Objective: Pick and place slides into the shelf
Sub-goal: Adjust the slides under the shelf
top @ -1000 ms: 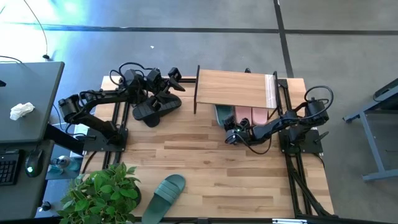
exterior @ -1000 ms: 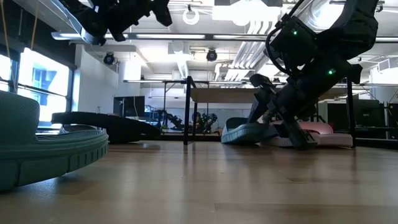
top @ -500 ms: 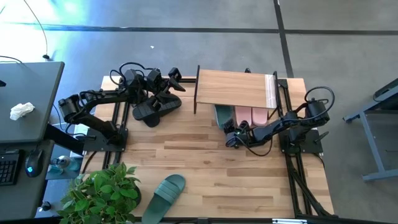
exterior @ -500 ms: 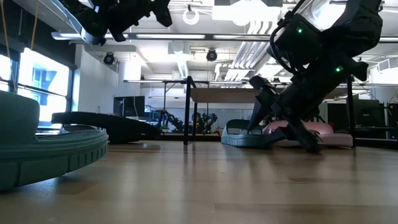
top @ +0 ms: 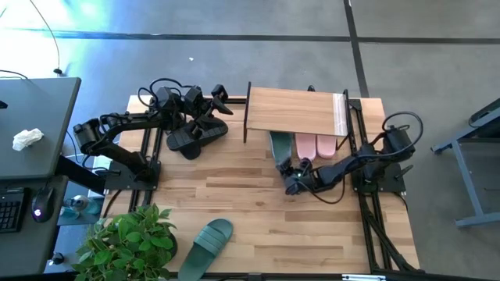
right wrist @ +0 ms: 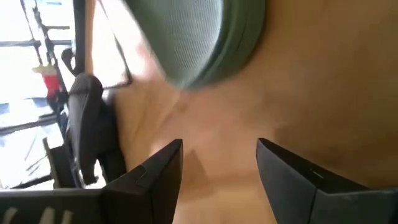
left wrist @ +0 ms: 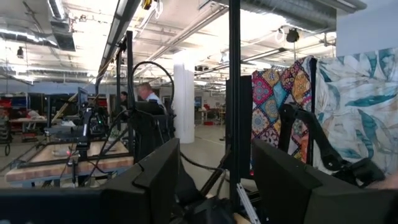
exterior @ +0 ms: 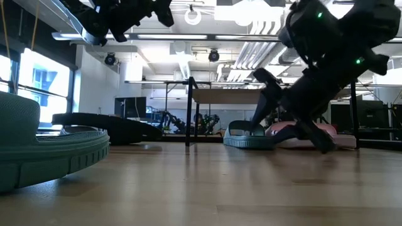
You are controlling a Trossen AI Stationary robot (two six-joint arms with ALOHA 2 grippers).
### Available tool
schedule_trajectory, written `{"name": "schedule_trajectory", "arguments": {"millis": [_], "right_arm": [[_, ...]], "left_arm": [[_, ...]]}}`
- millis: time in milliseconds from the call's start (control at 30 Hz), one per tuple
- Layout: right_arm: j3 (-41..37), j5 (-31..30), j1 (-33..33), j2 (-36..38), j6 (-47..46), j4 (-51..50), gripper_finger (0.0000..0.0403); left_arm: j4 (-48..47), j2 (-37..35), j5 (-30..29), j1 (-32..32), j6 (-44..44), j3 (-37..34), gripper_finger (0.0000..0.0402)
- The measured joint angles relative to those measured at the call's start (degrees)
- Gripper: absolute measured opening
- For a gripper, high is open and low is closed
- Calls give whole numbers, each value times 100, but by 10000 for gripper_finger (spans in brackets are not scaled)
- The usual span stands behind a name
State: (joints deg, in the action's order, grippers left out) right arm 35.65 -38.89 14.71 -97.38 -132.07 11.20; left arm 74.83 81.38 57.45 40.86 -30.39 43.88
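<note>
A: Fingers, right gripper (top: 293, 181): parted, nothing between them; low over the table (top: 258, 207), just near of the shelf (top: 295, 112). Left gripper (top: 205, 115): fingers (left wrist: 155, 180) stand apart in the wrist view, no object seen between them; raised at the far left, above the black slides (top: 194, 138).

B: Slides, by colour and place?

A: Dark green slide (top: 279, 146), heel end showing from under the shelf's left part, toe tucked beneath the plank. Pink pair (top: 316, 145) side by side just right of it, also half under the plank. Black pair, stacked or overlapping, on the table left of the shelf; which lies on top, cannot tell. Second green slide (top: 205, 247), alone at the near edge, well apart from the rest.

B: Obstructions?

A: The right arm lies across the table in front of the pink pair, its gripper just near of the green slide's heel, not touching it. In the low view that arm hides part of the pink slides.

B: Surroundings?

A: Potted plant (top: 129, 242) at the near left corner; grey desk (top: 35, 129) further left with a crumpled white cloth (top: 27, 139).
</note>
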Motion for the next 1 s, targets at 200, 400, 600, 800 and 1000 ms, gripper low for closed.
{"name": "schedule_trajectory", "arguments": {"millis": [200,400,600,800,1000], "right_arm": [[241,-172,494,0,222,14,193],[339,-1126,918,0,1154,602,193],[339,-1753,975,21,3366,1629,192],[326,-303,537,493,6528,2515,143],[342,869,-96,1512,8378,2155,39]], "left_arm": [[1,0,7,0,177,0,184],[4,0,162,-2,329,0,184],[2,0,171,-4,511,0,184],[-51,0,578,-260,877,1,183],[-739,2,840,-992,1531,2,160]]}}
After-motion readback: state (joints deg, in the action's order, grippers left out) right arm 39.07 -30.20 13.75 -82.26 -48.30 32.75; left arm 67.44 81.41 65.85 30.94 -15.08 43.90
